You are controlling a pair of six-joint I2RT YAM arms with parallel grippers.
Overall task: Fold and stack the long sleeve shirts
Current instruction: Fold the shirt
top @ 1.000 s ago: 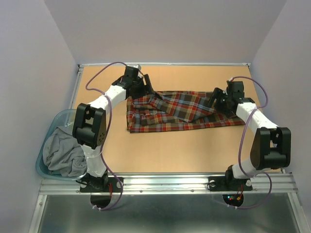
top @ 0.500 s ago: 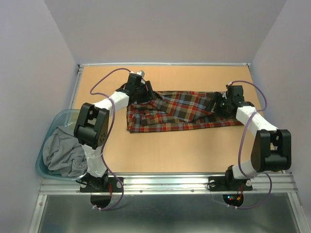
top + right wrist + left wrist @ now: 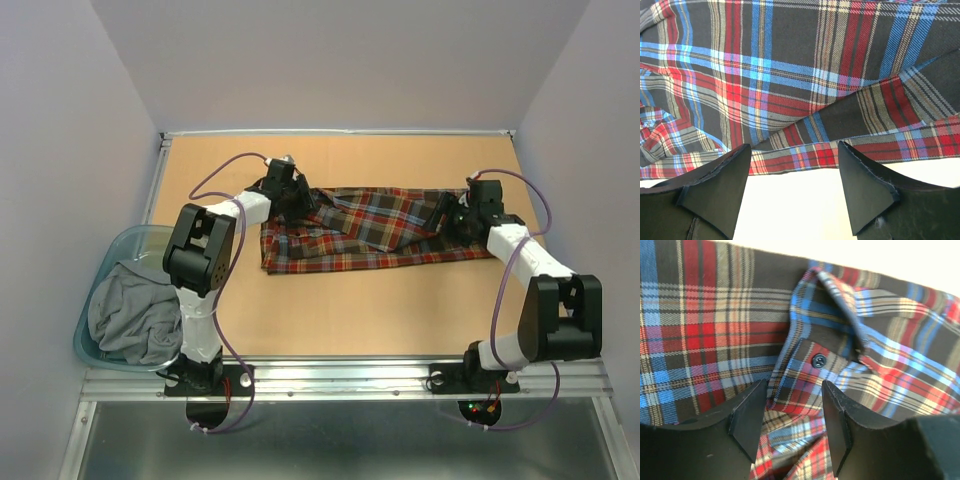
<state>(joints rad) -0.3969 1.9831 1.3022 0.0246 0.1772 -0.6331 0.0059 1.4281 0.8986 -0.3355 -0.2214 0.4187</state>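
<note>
Flannel, plaid in red, navy and yellow: found the shirt [image 3: 372, 232] lying across the counter [image 3: 350, 310], toward the counter's far edge, partly doubled over itself. Saw the left tool [image 3: 793, 387] low over the counter's far-left part, jaws apart and straddling the placket just below a dark button [image 3: 818, 360] by the collar [image 3: 840, 300], with cloth between the fingers [image 3: 747, 415] but not yet pinched. Saw the right tool [image 3: 792, 150] over the counter's far-right part, jaws wide, astride the shirt's edge above bare counter; held nothing. Noted a tub [image 3: 92, 290] off the counter's left edge, with grey cloth [image 3: 125, 320] in it.

Judged the step to be taking hold of both ends for a fold. Reckoned it best to bite deep enough at the collar to catch every layer, clear of the button; to slip one right finger under the edge rather than press down on it; to shut both tools before any lift; then to raise both ends together and level, so as not to drag or bunch the middle.
</note>
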